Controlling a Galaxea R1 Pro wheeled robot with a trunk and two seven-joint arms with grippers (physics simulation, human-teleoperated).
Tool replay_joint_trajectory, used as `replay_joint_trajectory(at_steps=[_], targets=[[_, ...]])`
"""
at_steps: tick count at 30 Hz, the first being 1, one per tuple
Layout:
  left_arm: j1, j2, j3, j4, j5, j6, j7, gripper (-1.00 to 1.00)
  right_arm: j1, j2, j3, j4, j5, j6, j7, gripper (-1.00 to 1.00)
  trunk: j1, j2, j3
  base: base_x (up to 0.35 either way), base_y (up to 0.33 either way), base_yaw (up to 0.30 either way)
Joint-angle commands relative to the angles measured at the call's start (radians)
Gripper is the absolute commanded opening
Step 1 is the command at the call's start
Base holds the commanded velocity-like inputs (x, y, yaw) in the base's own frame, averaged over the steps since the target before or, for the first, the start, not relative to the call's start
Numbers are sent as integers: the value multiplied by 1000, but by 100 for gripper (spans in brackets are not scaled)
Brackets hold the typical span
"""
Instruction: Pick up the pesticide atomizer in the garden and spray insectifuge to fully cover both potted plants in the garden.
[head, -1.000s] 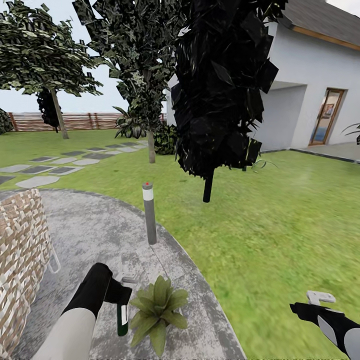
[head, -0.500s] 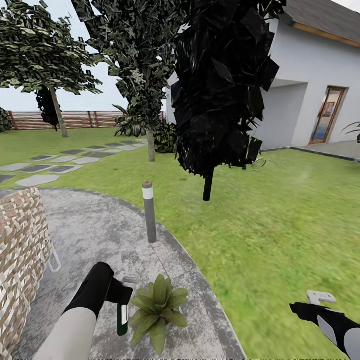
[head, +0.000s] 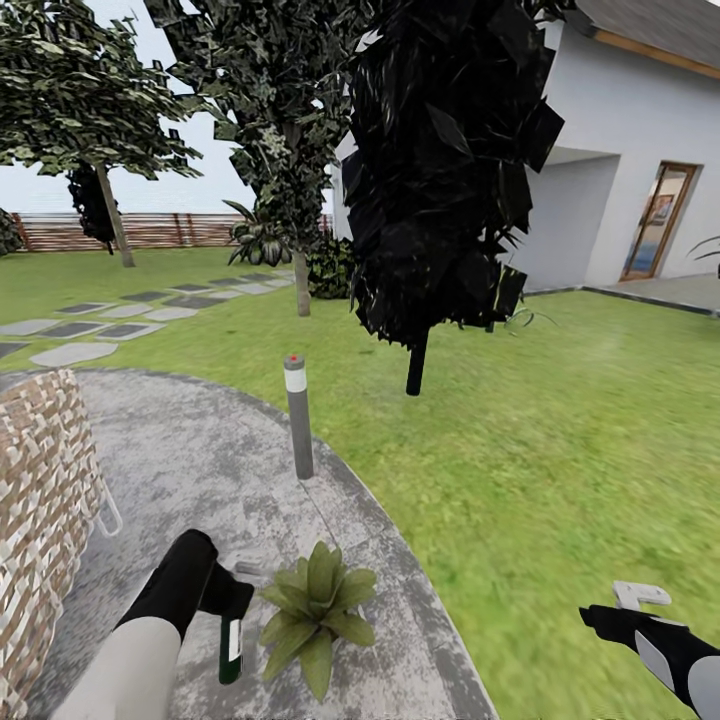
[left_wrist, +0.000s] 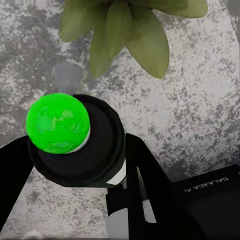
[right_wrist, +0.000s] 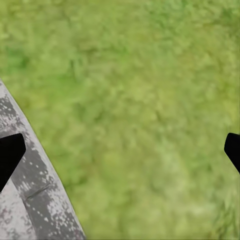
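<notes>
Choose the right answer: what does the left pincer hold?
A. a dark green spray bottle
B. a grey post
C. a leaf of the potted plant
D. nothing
A: the left pincer is closed on the dark green spray bottle, which hangs beside the potted plant over the paved patio.

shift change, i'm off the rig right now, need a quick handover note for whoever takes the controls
Left gripper: jaws shut on the pesticide atomizer, held upright just beside the potted plant on the paved patio. In the left wrist view a bright green ball sits on the bottle's top, with plant leaves just beyond it.
Right gripper: open, empty, hanging over the lawn at the patio edge.
Done: atomizer picked up and brought to one plant.
Left: only a faint puff of spray can be seen, so treat this plant as uncovered; spray it fully, then find the second potted plant and cover it too.
</notes>
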Motion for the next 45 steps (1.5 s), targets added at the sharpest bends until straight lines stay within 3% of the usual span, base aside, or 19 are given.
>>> replay_joint_trajectory(at_steps=[1, 6, 8, 10, 24, 37, 45], targets=[[0, 4, 6, -1, -8, 3, -10, -100, 0, 0, -7, -1, -1, 4, 4, 100, 0, -1, -3, 0, 0, 0], [0, 31, 6, 9, -8, 4, -11, -100, 0, 0, -7, -1, -1, 3, 3, 100, 0, -1, -11, 0, 0, 0], [0, 34, 5, 51, -8, 4, -12, -100, 0, 0, -7, -1, -1, 4, 3, 100, 0, -1, -14, 0, 0, 0], [0, 35, 5, 92, -9, 3, -13, -100, 0, 0, -7, -1, -1, 4, 3, 100, 0, -1, -17, 0, 0, 0], [0, 37, 4, 133, -10, 3, -13, -100, 0, 0, -7, -1, -1, 4, 3, 100, 0, -1, -37, 58, 39, 0], [0, 37, 4, 138, -10, 3, -14, -100, 0, 0, -7, -1, -1, 4, 4, 100, 0, -1, -51, 26, 11, 0], [0, 36, 3, 138, -10, 3, -14, -100, 0, 0, -7, -1, -1, 4, 3, 100, 0, -1, -63, 271, 0, 0]])
